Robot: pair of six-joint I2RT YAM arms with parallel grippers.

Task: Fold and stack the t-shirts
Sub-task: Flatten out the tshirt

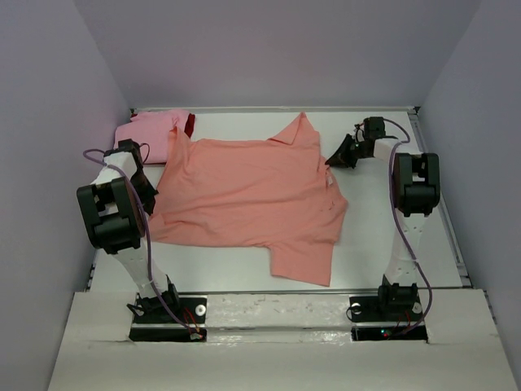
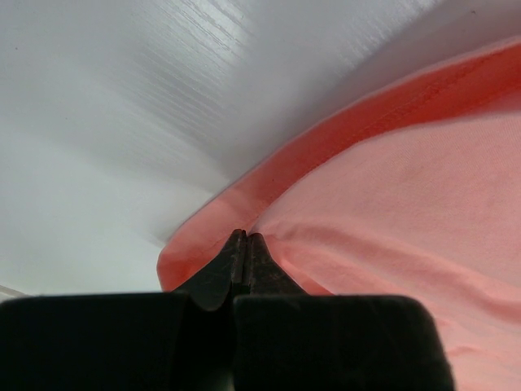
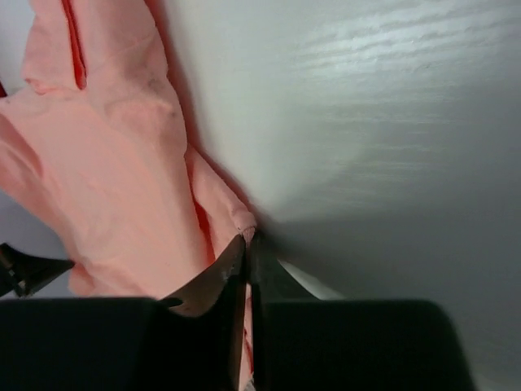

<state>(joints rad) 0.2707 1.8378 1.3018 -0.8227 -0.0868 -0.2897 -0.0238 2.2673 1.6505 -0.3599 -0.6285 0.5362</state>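
Far left corner: the pink t-shirt [image 1: 151, 128] lies folded. The left end effector [image 2: 244, 238], jaws tight, pinches the edge of the salmon-orange t-shirt [image 1: 244, 191], which is spread mid-tabletop [image 1: 391, 244]. The right end effector [image 3: 248, 238] nips the opposite edge, nearly closed. Paired grips, likely for a fold.

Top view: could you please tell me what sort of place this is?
Probably a robot lab test cell: two arms bolted at the edge of a white table, plain walls closing it in on three sides, and a salmon shirt spread out as practice material.
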